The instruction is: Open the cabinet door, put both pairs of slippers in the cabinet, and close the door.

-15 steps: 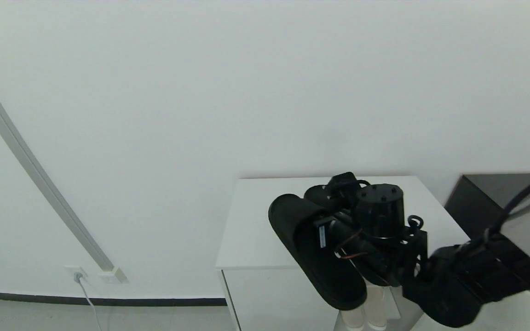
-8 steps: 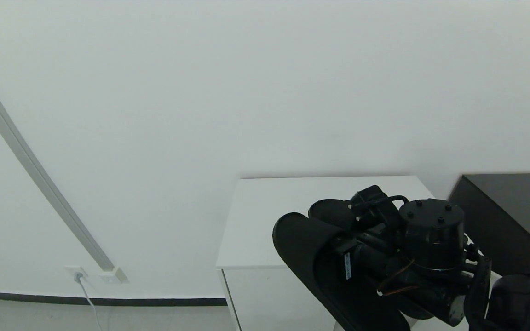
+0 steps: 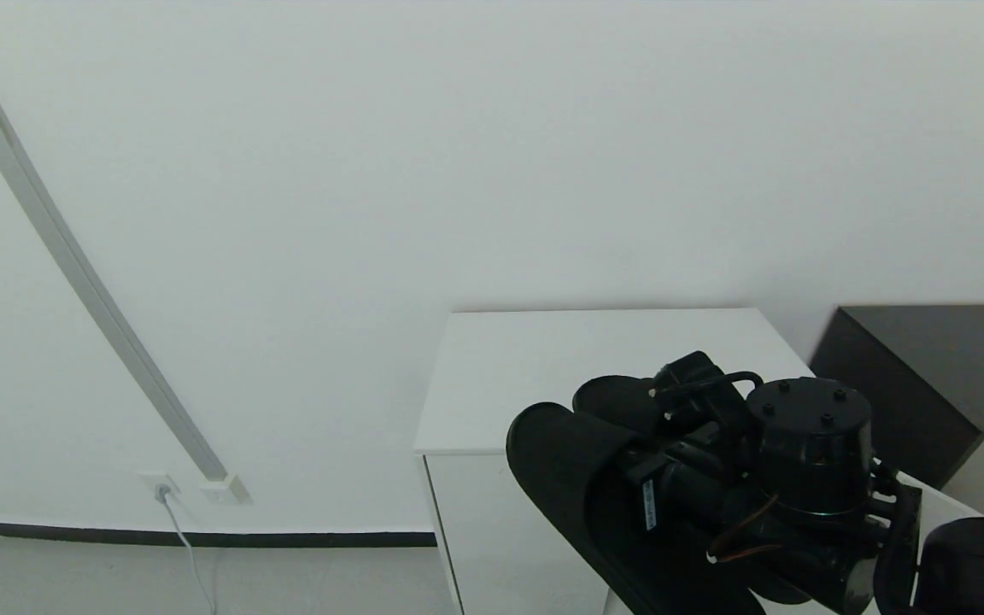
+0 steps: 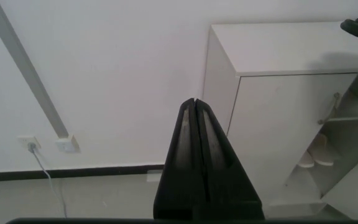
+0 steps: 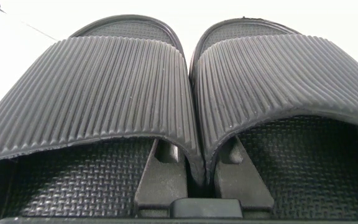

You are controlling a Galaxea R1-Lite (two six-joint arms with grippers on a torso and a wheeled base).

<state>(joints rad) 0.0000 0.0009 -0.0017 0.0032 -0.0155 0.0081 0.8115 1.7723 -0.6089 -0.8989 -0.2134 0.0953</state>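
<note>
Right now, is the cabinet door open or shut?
Open: the left wrist view looks into the cabinet, showing its shelves and a pale pair of slippers on one.

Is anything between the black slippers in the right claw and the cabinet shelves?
Nothing visible does. The cabinet stands open; a pale pair lies low inside, and the shelf above it looks free. The right claw holds the black slippers in front of the cabinet.
</note>
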